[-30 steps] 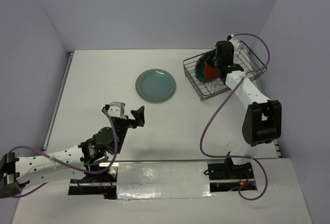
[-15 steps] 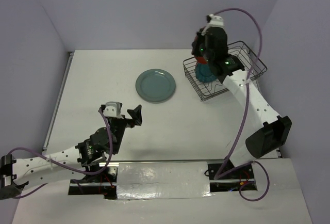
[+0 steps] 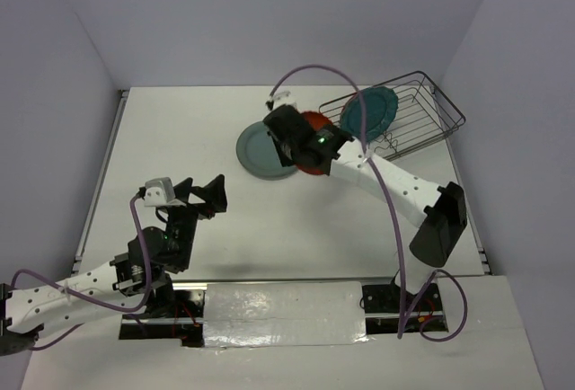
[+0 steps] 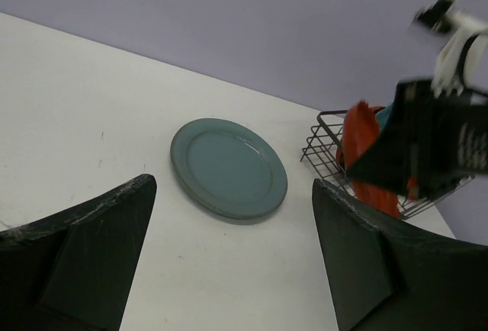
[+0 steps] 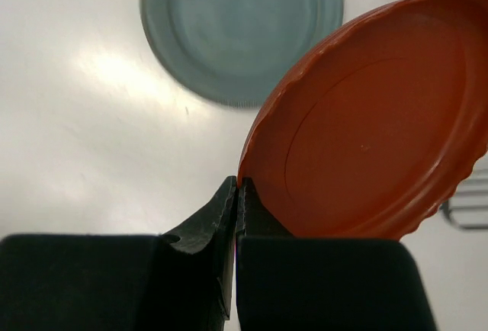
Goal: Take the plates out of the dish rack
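Observation:
My right gripper (image 3: 304, 149) is shut on the rim of a red-orange plate (image 3: 314, 120) and holds it tilted in the air, over the right edge of the pale grey-green plate (image 3: 256, 152) that lies flat on the table. In the right wrist view the jaws (image 5: 238, 186) pinch the red-orange plate (image 5: 374, 140) above the grey-green plate (image 5: 236, 26). A darker teal plate (image 3: 368, 113) stands in the dish rack (image 3: 422, 111) at the back right. My left gripper (image 3: 202, 194) is open and empty, near the front left, well short of the grey-green plate (image 4: 229, 167).
The left wrist view shows the red-orange plate (image 4: 362, 148) in front of the rack (image 4: 324, 144). Purple walls close the table at the back and sides. The right arm reaches across the table from the front right.
My right gripper lifted the red-orange plate out of the rack and carried it left to above the grey-green plate. My left gripper drew back a little to the left.

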Available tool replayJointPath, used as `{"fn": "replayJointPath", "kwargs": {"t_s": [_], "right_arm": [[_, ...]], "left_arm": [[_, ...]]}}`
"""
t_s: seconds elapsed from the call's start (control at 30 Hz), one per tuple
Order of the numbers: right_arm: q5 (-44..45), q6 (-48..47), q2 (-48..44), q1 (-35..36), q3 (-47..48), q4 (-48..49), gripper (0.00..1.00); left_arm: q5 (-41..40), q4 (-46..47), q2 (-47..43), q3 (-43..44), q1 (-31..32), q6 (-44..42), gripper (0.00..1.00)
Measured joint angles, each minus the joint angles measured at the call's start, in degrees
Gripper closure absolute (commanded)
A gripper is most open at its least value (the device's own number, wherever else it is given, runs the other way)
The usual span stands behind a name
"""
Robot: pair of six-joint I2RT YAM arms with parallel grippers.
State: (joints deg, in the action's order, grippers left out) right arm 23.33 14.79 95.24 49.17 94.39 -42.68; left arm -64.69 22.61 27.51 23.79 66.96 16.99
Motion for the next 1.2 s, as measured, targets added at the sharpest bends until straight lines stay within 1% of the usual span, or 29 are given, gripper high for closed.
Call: {"fn": "replayJointPath", "kwargs": {"t_s": [0.1, 0.23, 0.33, 0.5, 0.7, 0.8, 0.83, 0.9, 0.97, 1.0, 1.1, 1.17, 1.2], "right_arm": [[1.46, 2.54, 0.15, 3.13, -7.67, -1.6, 1.0], [1.09, 5.14, 0.07, 6.97, -18.27, -1.07, 1.0], [1.09, 6.88, 0.07, 9.84, -23.32, -1.11, 1.0], [1.53, 9.01, 1.46, 14.05, -25.07, 0.37, 1.0], [1.33, 9.86, 5.33, 16.02, -25.09, 3.54, 1.0], [1.31, 9.86, 8.15, 16.22, -25.09, 4.15, 0.95], [1.31, 9.86, 8.83, 16.24, -25.09, 4.15, 0.91], [1.33, 9.88, 9.84, 16.31, -25.09, 4.17, 0.89], [1.31, 9.81, 10.14, 16.41, -25.09, 4.15, 0.84], [1.31, 9.84, 10.14, 16.5, -25.07, 4.17, 0.81], [1.25, 9.75, 10.14, 16.85, -24.98, 4.26, 0.77], [1.14, 9.81, 10.14, 17.16, -24.96, 4.33, 0.69], [1.05, 9.81, 10.14, 17.33, -24.96, 4.35, 0.61]], "left_arm": [[-0.72, -0.35, 0.0, -0.07, 0.02, 0.15, 0.05], [-1.79, -0.48, 0.07, -0.07, 0.04, 0.46, 0.04], [-2.45, -0.5, 0.07, -0.2, 0.04, 1.03, 0.04], [-3.06, -0.5, 0.2, -0.26, 0.04, 1.14, 0.04], [-3.3, -0.46, 1.18, -0.28, 0.04, 1.11, 0.03], [-3.3, -0.46, 1.53, -0.28, 0.04, 1.11, 0.03], [-3.32, -0.46, 1.57, -0.28, 0.04, 1.11, 0.03], [-3.32, -0.46, 1.57, -0.28, 0.04, 1.11, 0.03], [-3.37, -0.46, 1.57, -0.28, 0.04, 1.11, 0.03], [-3.37, -0.46, 1.57, -0.28, 0.04, 1.11, 0.03], [-3.37, -0.46, 1.55, -0.28, 0.04, 1.11, 0.03], [-3.37, -0.46, 1.57, -0.28, 0.04, 1.11, 0.03], [-3.37, -0.46, 1.57, -0.28, 0.04, 1.11, 0.03]]}}
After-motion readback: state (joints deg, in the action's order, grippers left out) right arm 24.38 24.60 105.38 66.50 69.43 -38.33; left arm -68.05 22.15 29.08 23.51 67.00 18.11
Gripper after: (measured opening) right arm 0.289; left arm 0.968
